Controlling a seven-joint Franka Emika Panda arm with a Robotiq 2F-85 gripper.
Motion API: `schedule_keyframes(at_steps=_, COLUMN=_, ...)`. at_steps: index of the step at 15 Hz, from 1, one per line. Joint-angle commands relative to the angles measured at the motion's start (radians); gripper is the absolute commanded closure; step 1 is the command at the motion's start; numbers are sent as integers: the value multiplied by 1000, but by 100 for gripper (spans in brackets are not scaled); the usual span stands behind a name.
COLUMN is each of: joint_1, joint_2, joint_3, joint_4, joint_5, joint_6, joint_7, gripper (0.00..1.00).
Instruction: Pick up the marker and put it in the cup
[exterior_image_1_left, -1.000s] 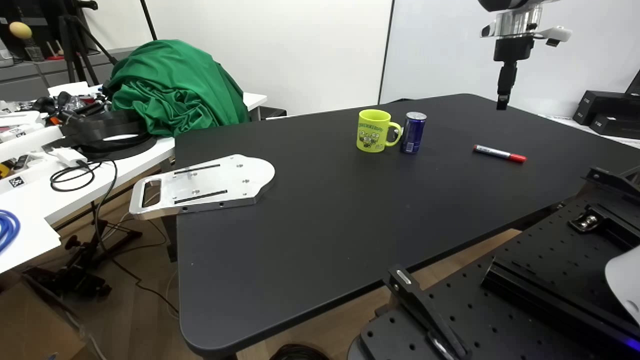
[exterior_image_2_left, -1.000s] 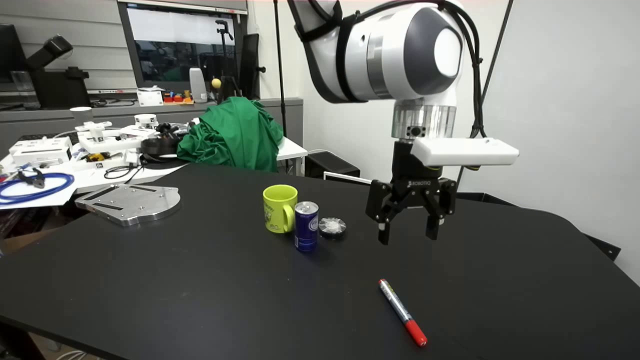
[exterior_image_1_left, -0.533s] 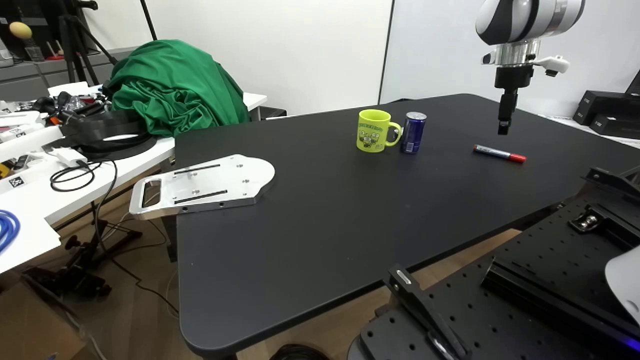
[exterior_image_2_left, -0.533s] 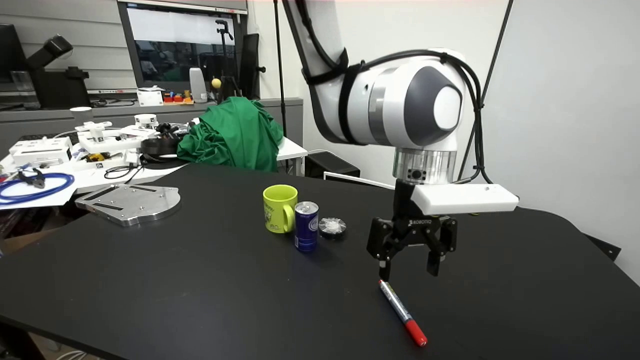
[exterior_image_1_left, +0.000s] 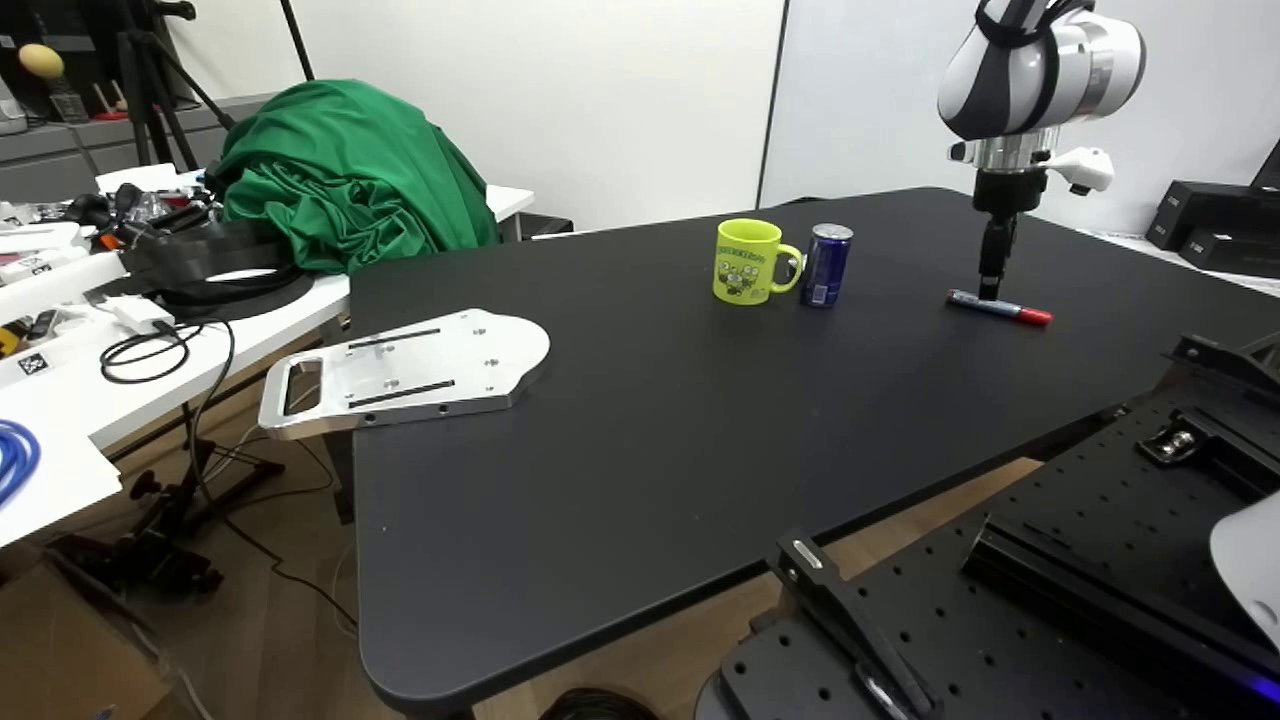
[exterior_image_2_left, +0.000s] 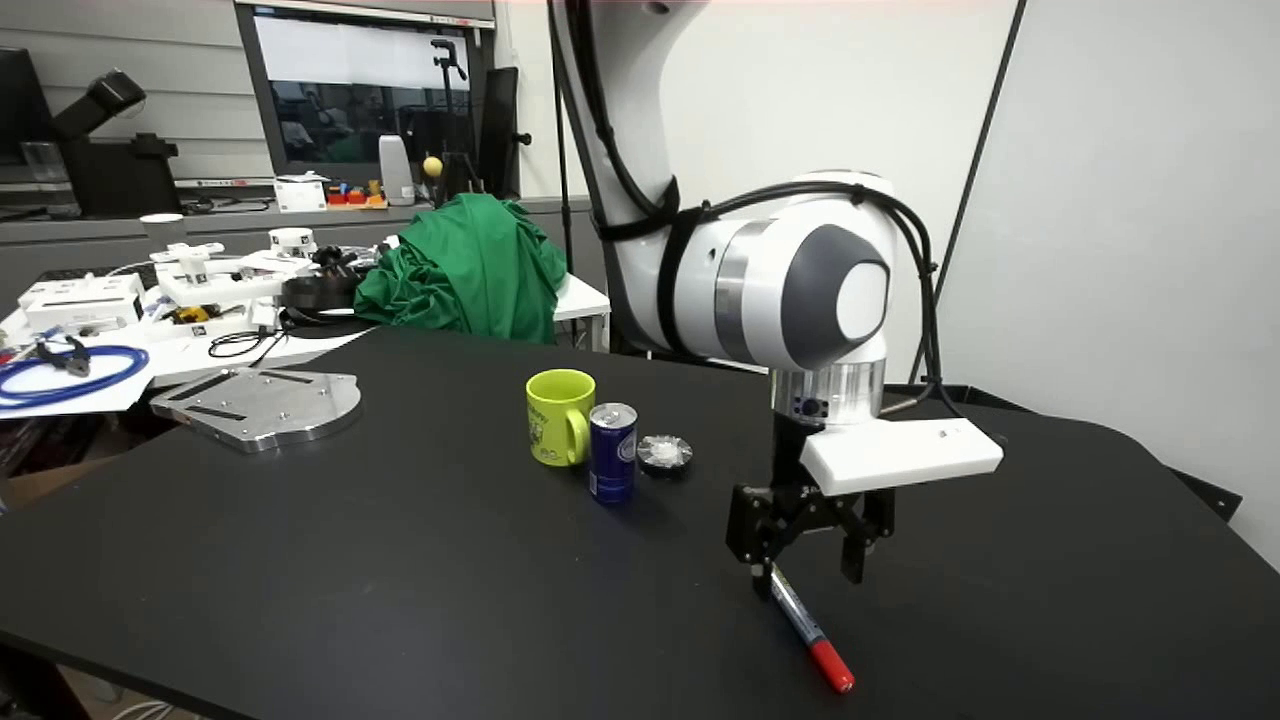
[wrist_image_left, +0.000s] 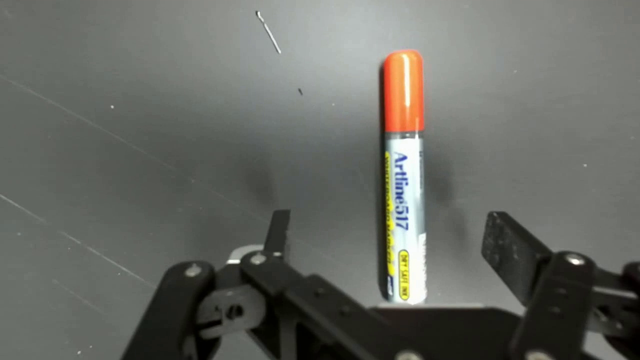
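Marker (wrist_image_left: 406, 200), mug (exterior_image_1_left: 742, 265), blue can (exterior_image_1_left: 827, 268) upright between

Marker (exterior_image_2_left: 811, 632): far end hidden behind a gripper (exterior_image_2_left: 807, 578) finger in an exterior view. Arm (exterior_image_2_left: 740, 290) runs off the top in both exterior views. Mug (exterior_image_1_left: 744, 262) lettering: too small to read from here. Wrist view's bottom edge crops the gripper.

Arm (exterior_image_2_left: 625, 110) extends down from top edge in both exterior views; wrist (exterior_image_2_left: 770, 290) bent, gripper (exterior_image_2_left: 807, 578) pointing downward. In wrist view, both black fingers (wrist_image_left: 515, 250) stand widely spread, tips well apart.
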Motion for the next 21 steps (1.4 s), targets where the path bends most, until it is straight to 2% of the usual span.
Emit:
schedule_keyframes(at_steps=1, joint_1=-9, joint_2=32, joint_3=11, joint_4=20, joint_5=-33, joint_6=27, joint_7=61, gripper=33)
schedule_keyframes(at_steps=7, joint_1=-15, joint_2=51, joint_3=9, joint_4=36, joint_5=-35, joint_6=25, joint_7=82, gripper=75)
schedule_keyframes(at_steps=10, joint_1=-26, joint_2=54, joint_3=11, joint_4=64, joint_5=-4, joint_6=-20, joint_7=137, gripper=95)
schedule_keyframes(at_steps=11, joint_1=-30, joint_2=56, joint_3=8, joint_4=79, joint_5=2, joint_6=-50, joint_7=162, gripper=99)
schedule_keyframes(at_steps=13, joint_1=-44, joint_2=61, joint_3=4, joint_4=116, joint_5=14, joint_6=-125, joint_7=212, gripper=95)
schedule_keyframes(at_steps=18, joint_1=-86, joint_2=67, joint_3=20, joint_4=262, joint_5=70, joint_6=-382, joint_7=308, gripper=95)
schedule_keyframes(at_steps=21, joint_1=-97, joint_2=91, joint_3=42, joint_4=402, joint_5=133, joint_6=-623, joint_7=371, gripper=95)
